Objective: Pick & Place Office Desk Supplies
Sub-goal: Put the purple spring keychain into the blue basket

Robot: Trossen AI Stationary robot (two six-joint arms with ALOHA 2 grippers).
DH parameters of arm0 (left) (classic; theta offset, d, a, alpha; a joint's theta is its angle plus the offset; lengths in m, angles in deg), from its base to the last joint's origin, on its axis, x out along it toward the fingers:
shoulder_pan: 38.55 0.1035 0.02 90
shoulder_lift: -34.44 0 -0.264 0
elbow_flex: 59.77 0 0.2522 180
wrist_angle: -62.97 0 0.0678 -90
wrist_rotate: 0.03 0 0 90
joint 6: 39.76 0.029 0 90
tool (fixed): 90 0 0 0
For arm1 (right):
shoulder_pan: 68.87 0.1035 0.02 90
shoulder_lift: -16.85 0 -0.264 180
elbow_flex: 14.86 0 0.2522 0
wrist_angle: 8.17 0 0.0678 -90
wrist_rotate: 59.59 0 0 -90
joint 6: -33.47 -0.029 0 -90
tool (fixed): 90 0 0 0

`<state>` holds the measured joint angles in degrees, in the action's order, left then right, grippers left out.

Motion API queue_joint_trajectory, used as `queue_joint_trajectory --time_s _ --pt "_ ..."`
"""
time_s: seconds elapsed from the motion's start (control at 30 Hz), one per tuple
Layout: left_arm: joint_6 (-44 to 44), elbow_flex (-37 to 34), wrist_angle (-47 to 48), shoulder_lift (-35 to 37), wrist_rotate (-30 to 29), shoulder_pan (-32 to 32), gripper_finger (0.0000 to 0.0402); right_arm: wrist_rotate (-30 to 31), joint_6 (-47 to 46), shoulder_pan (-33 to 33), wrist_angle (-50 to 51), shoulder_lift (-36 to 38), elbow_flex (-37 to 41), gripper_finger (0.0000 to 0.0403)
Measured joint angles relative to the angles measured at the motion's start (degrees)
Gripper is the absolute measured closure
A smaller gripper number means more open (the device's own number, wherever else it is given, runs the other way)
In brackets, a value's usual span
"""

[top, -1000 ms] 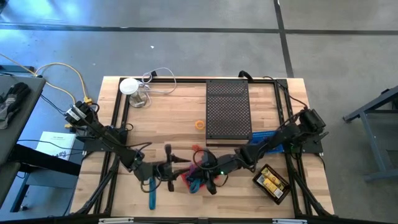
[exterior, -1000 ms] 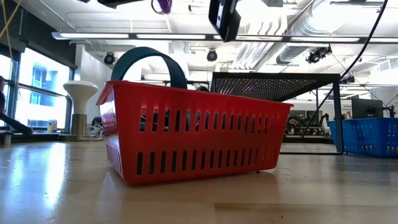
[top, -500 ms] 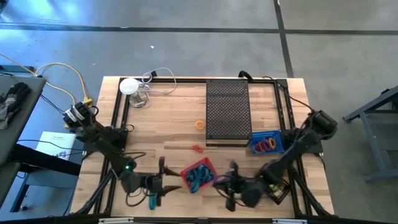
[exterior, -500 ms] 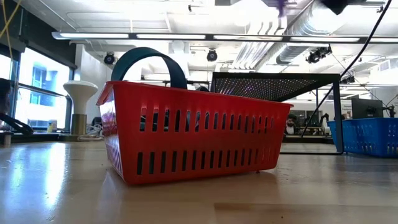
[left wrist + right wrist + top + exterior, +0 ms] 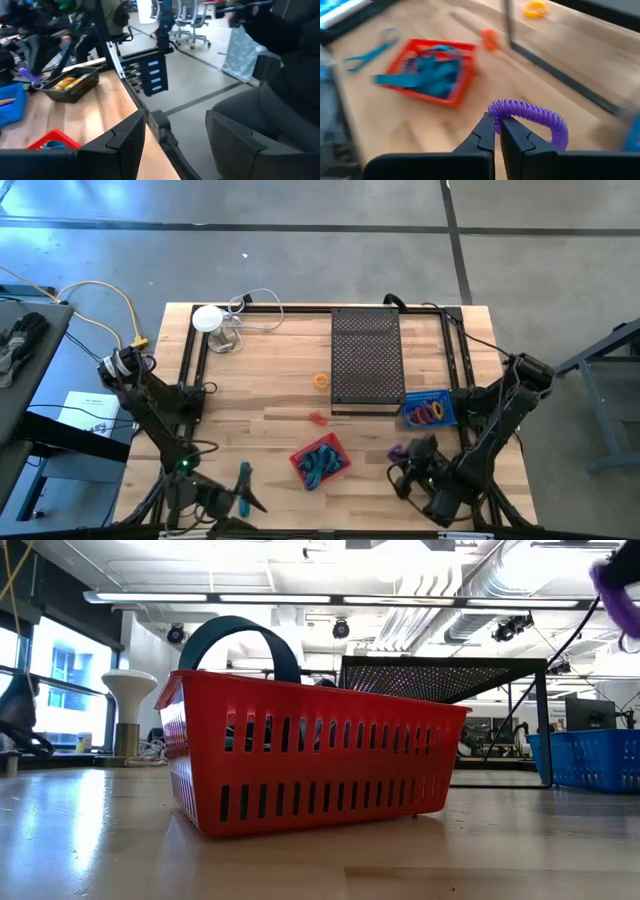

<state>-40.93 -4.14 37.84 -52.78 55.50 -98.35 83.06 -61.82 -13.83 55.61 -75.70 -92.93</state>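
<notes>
My right gripper (image 5: 404, 457) hangs over the table's near right part, shut on a purple coiled loop (image 5: 535, 116), which also shows in the low view as the loop (image 5: 615, 585). A red basket (image 5: 320, 460) holding teal and blue loops sits on the table near the front middle. A teal band with looped ends lies flat at the near left. My left gripper (image 5: 175, 145) stands open and level by the near left edge, with nothing between its fingers. A blue basket (image 5: 430, 412) holds coloured rings. My right gripper pinches one end of the purple loop's coil (image 5: 496, 109) between its two fingertips. The fingers slant downward. The rest of the loop arches out beyond the fingertips, lifted clear of the table.
A black perforated tray (image 5: 366, 358) lies at the far middle, and a white round object with a cable (image 5: 208, 318) at the far left. An orange ring (image 5: 320, 380) and a small red piece (image 5: 317, 418) lie loose. A black bin with yellow packets (image 5: 70, 85) stands near right.
My right gripper has swung from over the red basket toward the table's right edge, turning as it went and carrying the purple loop clear of the table. My left gripper has swung away from the basket toward the near left corner. The basket has stayed put.
</notes>
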Motion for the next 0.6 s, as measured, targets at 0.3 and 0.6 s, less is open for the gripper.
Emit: queue_joint_trajectory --time_s 0.3,0.6 --pt "-4.1 0.0 -0.8 1.5 -22.5 -1.8 0.0203 -14.3 -34.0 -1.8 35.3 0.5 0.0 0.0400" --pt "-18.3 0.0 6.7 4.1 -18.2 -2.2 0.0203 -23.2 -37.9 -5.8 39.7 0.4 2.4 0.0392"
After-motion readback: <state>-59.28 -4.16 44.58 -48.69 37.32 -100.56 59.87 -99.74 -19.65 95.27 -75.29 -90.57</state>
